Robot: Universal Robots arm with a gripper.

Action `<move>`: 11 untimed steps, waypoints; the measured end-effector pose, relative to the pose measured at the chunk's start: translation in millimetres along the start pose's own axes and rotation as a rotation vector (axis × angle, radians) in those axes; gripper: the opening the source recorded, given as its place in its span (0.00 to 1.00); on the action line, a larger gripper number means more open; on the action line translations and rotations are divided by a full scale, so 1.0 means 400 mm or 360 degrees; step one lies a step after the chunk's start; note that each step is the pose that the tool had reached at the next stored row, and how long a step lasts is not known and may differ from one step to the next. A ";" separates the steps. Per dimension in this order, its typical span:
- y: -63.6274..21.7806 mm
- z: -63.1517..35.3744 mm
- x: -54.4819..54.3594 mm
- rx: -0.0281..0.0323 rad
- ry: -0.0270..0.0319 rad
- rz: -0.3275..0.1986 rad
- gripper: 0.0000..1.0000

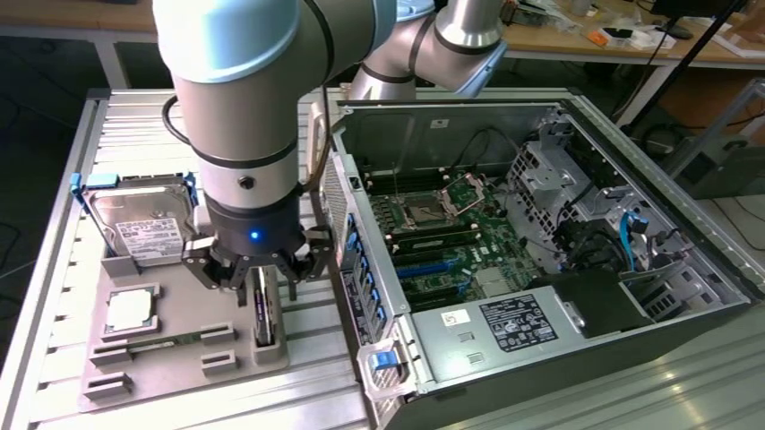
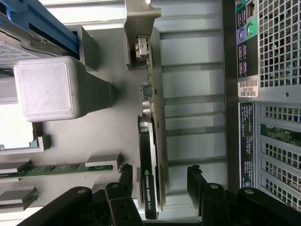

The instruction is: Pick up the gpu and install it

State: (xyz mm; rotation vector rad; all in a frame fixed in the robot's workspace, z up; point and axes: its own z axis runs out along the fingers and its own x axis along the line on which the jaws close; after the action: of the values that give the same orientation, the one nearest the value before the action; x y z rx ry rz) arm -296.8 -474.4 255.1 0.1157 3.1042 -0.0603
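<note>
The gpu [image 1: 264, 309] stands on its long edge in a slot of the grey fixture tray [image 1: 179, 367], beside the open computer case [image 1: 502, 233]. In the wrist view I see the gpu [image 2: 149, 155] edge-on: black fan shroud with a green label, green card, and silver end bracket [image 2: 139, 28] at the far end. My gripper [image 1: 257, 279] hangs straight down over it. The gripper [image 2: 160, 175] is open, its two black fingers [image 2: 125, 176] straddling the fan end of the card. One finger sits close to the shroud; the other stands apart from the card.
On the tray lie a silver hard drive [image 1: 143, 224] in a blue frame, a processor [image 1: 129, 309] and a memory stick [image 1: 156, 340]. The motherboard [image 1: 449, 237] with blue slots lies inside the case. The case's rear panel [image 2: 273, 70] runs close alongside the gpu.
</note>
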 end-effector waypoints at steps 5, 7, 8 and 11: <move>0.001 0.017 0.001 0.00001 0.00000 0.0000 0.58; 0.001 0.022 0.001 -0.00001 -0.00001 0.0000 0.58; 0.001 0.022 0.001 0.00003 0.00002 0.0000 0.58; 0.001 0.022 0.001 0.00003 0.00002 0.0000 0.58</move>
State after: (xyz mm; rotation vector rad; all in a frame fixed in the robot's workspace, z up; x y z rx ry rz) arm -296.9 -474.4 246.2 0.1158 3.1043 -0.0606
